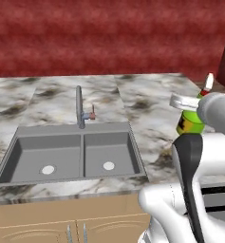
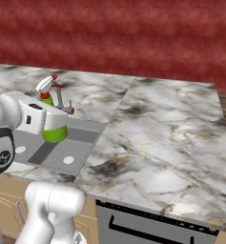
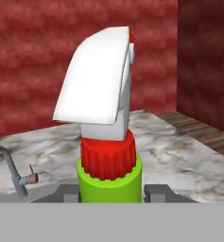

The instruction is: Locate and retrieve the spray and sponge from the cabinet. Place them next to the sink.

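Left base view: one green spray [image 1: 190, 121] with yellow label, upright above the marble surface [image 1: 152, 109] right of the one double-basin sink [image 1: 71, 154]; right base view: same bottle over the sink's edge; hand view: red neck, white nozzle, clenched between the pincer [image 3: 111, 193] fingers.
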{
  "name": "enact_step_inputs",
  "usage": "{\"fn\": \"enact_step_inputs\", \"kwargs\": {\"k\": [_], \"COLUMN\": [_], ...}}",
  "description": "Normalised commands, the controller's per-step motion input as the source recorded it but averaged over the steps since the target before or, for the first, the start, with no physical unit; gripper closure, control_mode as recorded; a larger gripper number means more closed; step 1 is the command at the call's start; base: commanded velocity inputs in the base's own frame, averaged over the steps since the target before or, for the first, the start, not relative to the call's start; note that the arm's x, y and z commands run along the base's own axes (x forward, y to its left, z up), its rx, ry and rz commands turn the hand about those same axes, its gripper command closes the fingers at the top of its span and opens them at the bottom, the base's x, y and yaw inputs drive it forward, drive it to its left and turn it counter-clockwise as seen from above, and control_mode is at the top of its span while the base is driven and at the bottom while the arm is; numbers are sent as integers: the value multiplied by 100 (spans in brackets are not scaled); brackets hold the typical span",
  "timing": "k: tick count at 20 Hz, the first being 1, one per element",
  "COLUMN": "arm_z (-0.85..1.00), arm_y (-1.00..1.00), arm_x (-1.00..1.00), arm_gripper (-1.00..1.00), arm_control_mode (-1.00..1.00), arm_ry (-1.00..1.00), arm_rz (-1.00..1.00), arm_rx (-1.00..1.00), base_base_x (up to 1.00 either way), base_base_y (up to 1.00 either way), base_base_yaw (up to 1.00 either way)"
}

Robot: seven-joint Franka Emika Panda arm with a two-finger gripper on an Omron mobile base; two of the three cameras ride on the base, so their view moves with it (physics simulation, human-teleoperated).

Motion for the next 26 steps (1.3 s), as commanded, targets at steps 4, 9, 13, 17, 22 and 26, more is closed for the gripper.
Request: {"fn": "enact_step_inputs", "kwargs": {"k": [4, 9, 13, 17, 22, 26], "arm_z": [-6, -51, -95, -99, -89, -60], "arm_y": [-11, -14, -18, -15, -15, -9], "arm_x": [100, 92, 79, 71, 74, 80], "arm_gripper": [100, 100, 100, 100, 100, 100], "arm_control_mode": [-100, -100, -100, -100, -100, -100], "arm_ry": [0, 6, 3, 0, 0, 4], "arm_rz": [23, 24, 31, 31, 32, 31], "arm_rx": [2, -3, -14, -20, -15, -4], "base_base_x": [0, 0, 0, 0, 0, 0], "base_base_y": [0, 0, 0, 0, 0, 0], "base_base_yaw": [0, 0, 0, 0, 0, 0]}}
